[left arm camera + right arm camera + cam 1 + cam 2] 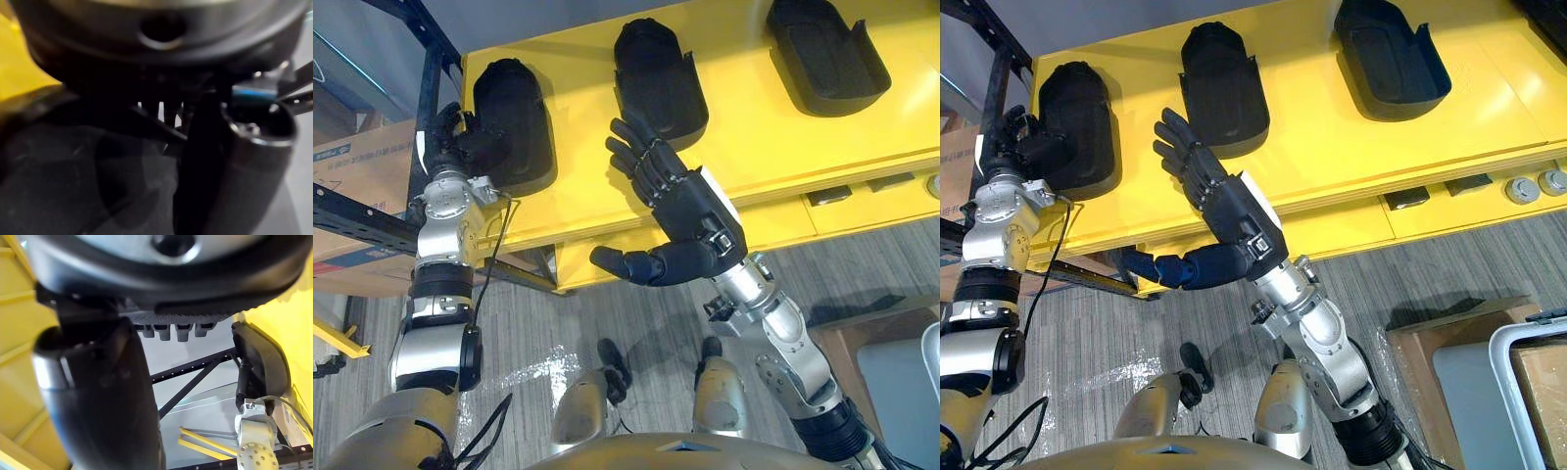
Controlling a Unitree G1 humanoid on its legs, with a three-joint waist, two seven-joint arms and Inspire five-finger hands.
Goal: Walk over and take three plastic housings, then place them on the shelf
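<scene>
Starting at the left hand (450,137): raised to the left end of the flat yellow metal shelf (783,147) and set against the near left flank of the leftmost black moulded plastic housing (514,122). Dark on dark there, and murky in the left wrist view too, so cannot tell whether gripping or merely resting against it.

Moving to the right hand (690,211): spread wide and flat, thumb thrown out to the side, holding nothing, hovering at the shelf's front edge. Just past its fingertips, slightly to the right, lies the middle black plastic housing (661,83); near, but not touching as far as can be seen.

Further right, well apart from both hands: the third black plastic housing (827,54), hollow side up.

All three lying on the shelf in a row, long axes roughly parallel and running away from the robot.

Judged from this: placing about finished. For any last nudge or release, left hand clearly nearer the leftmost housing, which sits to that hand's right; right hand nearer the middle one, straight ahead along its length.
</scene>
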